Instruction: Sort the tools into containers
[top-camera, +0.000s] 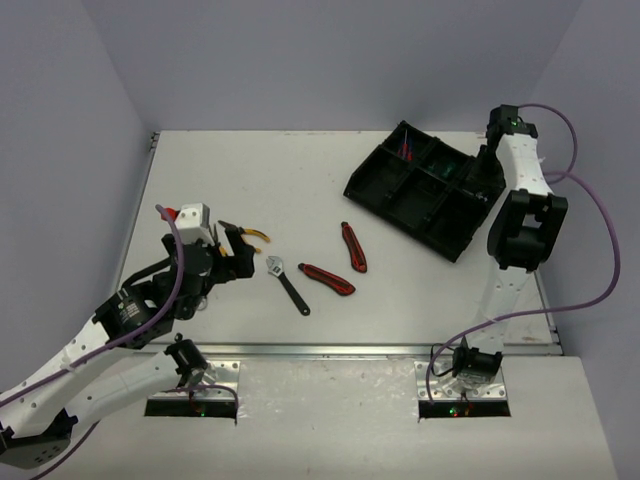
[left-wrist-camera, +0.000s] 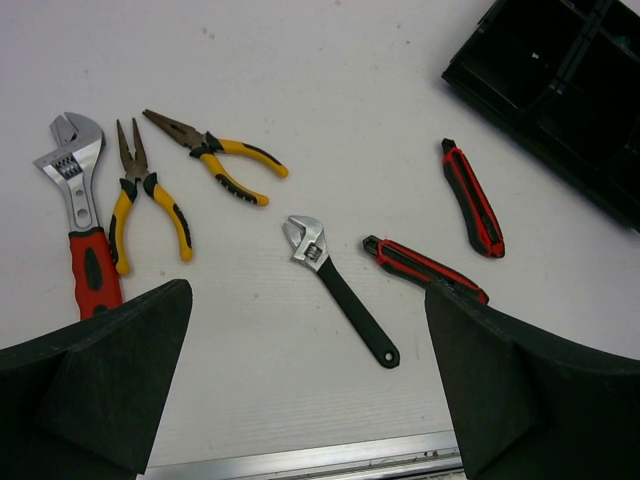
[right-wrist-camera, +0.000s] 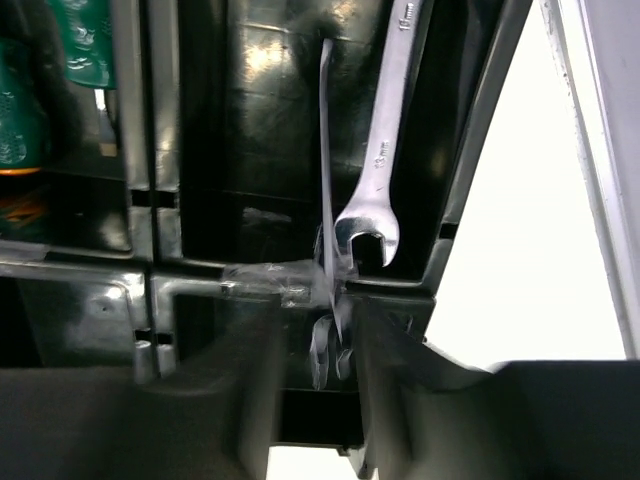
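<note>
My left gripper (top-camera: 236, 250) hangs open and empty over the table's left side; in its wrist view (left-wrist-camera: 310, 400) a wrench's black handle lies between the fingers. Ahead lie two yellow-handled pliers (left-wrist-camera: 215, 158) (left-wrist-camera: 140, 200), a red-handled adjustable wrench (left-wrist-camera: 78, 215), the black-handled adjustable wrench (left-wrist-camera: 342, 292) (top-camera: 288, 283) and two red-black utility knives (left-wrist-camera: 472, 197) (left-wrist-camera: 425, 270). My right gripper (top-camera: 488, 165) is at the black tray's (top-camera: 400, 215) right end. Its jaws (right-wrist-camera: 318, 400) stand a little apart around the end of an edge-on silver wrench (right-wrist-camera: 327, 180). A second silver wrench (right-wrist-camera: 385, 150) lies in that compartment.
A green screwdriver (right-wrist-camera: 20, 100) shows in a neighbouring compartment, and red and blue handles (top-camera: 405, 150) in the far one. The tray sits at an angle at the table's far right. The table's metal front edge (left-wrist-camera: 300, 460) runs just below the left gripper.
</note>
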